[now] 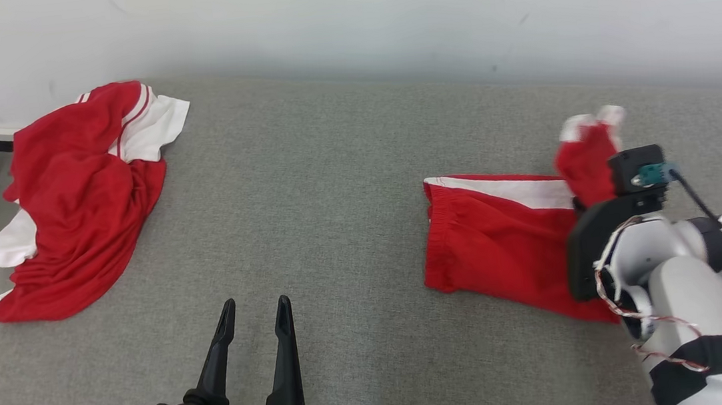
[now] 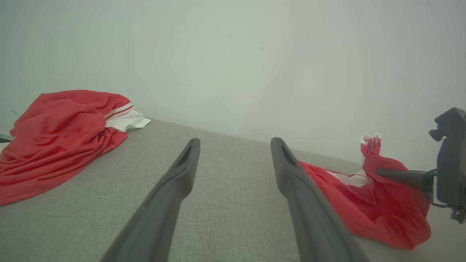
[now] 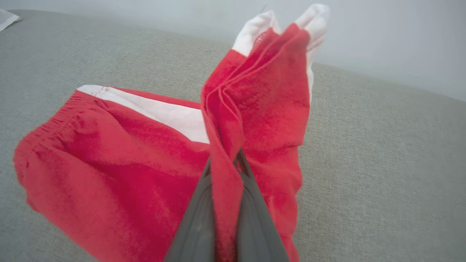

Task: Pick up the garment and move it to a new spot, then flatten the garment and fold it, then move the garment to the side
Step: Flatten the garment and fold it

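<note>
Closest to my head camera, at 6 o'clock, sits the left gripper (image 1: 256, 304), its two long dark fingers spread apart and holding nothing above the grey woven fabric surface (image 1: 332, 185). At 3 o'clock the red cloth shorts with a white side stripe (image 1: 506, 241) lie mostly flat on that surface, elastic waistband toward the centre. One end is bunched and raised at the right gripper (image 1: 587, 195), whose fingertips I cannot make out behind the wrist body. At 10 o'clock a crumpled red-and-white cloth jersey (image 1: 79, 205) lies well apart from the shorts, near the plain white wall (image 1: 380, 6). Through the left wrist camera I see both fingers rising from 6 o'clock with a wide gap, the jersey at 9 o'clock, and the shorts at 4 o'clock with a dark right-gripper finger against the raised fold. Through the right wrist camera the two fingers come up from 6 o'clock clenched on a gathered ridge of red cloth, which stands toward 12 o'clock with white edges on top; the rest spreads flat toward 8 o'clock.
</note>
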Robot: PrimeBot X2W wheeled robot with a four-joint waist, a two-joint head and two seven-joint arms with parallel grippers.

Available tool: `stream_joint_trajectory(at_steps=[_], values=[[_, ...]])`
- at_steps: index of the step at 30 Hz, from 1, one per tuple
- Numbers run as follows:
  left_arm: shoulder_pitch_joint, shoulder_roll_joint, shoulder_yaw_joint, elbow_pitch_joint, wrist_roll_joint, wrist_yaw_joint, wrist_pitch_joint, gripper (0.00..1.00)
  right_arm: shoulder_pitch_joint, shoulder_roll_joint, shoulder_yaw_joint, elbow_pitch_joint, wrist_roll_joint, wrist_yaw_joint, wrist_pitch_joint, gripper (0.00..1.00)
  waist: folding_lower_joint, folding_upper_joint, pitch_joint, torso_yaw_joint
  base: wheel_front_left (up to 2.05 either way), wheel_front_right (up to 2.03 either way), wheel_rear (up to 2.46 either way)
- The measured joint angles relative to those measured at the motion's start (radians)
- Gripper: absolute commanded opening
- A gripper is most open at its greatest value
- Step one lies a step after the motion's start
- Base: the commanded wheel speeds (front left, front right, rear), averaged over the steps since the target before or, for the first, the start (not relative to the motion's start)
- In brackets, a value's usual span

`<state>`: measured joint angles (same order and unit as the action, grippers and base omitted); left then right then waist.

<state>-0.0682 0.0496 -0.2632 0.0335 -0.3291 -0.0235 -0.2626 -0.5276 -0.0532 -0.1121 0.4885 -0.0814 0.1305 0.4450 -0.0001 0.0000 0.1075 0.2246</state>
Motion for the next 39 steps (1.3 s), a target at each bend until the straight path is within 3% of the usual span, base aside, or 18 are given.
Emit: stream_joint_trajectory(at_steps=[7, 25, 26, 27, 33, 39], values=[[-0.005, 0.0, -0.014, 0.008, -0.013, 0.0, 0.0, 1.0, 0.023, 0.002, 0.171, -0.056, 0.131, 0.0, 0.065, 0.0, 0.0, 0.0, 0.009, 0.029, 0.0, 0.0, 0.0], [-0.013, 0.0, -0.032, 0.015, -0.026, 0.007, 0.0, 1.0, -0.05, 0.003, 0.26, 0.094, 0.221, 0.0, 0.0, 0.0, 0.0, 0.0, 0.017, 0.111, 0.0, 0.0, 0.0], [-0.013, 0.0, -0.034, 0.015, -0.027, 0.007, 0.0, 1.0, -0.051, 0.003, 0.26, 0.106, 0.221, 0.0, -0.007, 0.17, 0.0, 0.0, 0.017, 0.112, 0.0, 0.0, 0.0], [-0.013, 0.0, -0.035, 0.015, -0.029, 0.007, 0.0, 1.0, -0.052, 0.003, 0.262, 0.114, 0.221, 0.0, -0.011, 1.0, 0.0001, 0.0, 0.017, 0.113, 0.0, 0.0, 0.0], [-0.013, 0.0, -0.03, 0.018, -0.028, 0.01, 0.0, 1.0, -0.074, 0.003, 0.259, 0.11, 0.266, 0.0, -0.066, 1.0, 0.0001, 0.0, 0.014, 0.108, 0.0, 0.0, 0.0], [-0.003, 0.0, -0.019, 0.017, -0.021, 0.01, 0.0, 1.0, -0.073, 0.003, 0.158, 0.056, 0.227, 0.0, -0.124, 1.0, 0.0002, 0.0, -0.003, 0.091, 0.0, 0.0, 0.0]])
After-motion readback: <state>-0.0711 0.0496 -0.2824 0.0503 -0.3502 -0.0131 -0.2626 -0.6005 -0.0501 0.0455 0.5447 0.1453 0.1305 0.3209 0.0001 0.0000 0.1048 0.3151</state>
